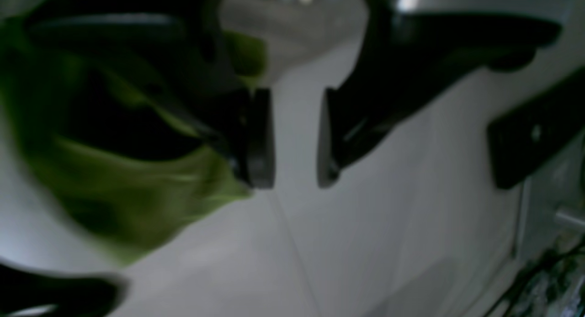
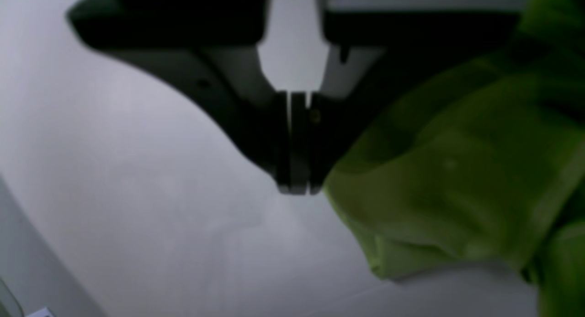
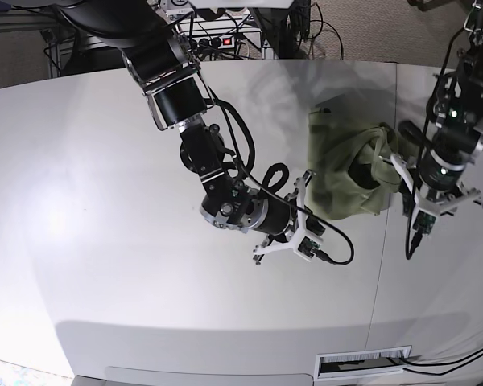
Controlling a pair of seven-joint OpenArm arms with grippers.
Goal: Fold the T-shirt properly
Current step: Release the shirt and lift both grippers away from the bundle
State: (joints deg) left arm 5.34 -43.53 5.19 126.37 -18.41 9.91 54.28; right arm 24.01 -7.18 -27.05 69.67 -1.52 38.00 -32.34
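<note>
Our wrist views show our left tool (image 1: 296,139) spread beside the T-shirt (image 3: 346,173), right tool (image 2: 297,143) pressed together, empty

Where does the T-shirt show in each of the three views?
Left wrist: T-shirt at left, blurred, beside the left tool.
Right wrist: right side, beside the shut right tool.
Base: crumpled, upper right.
Shared landmark: white table.
</note>
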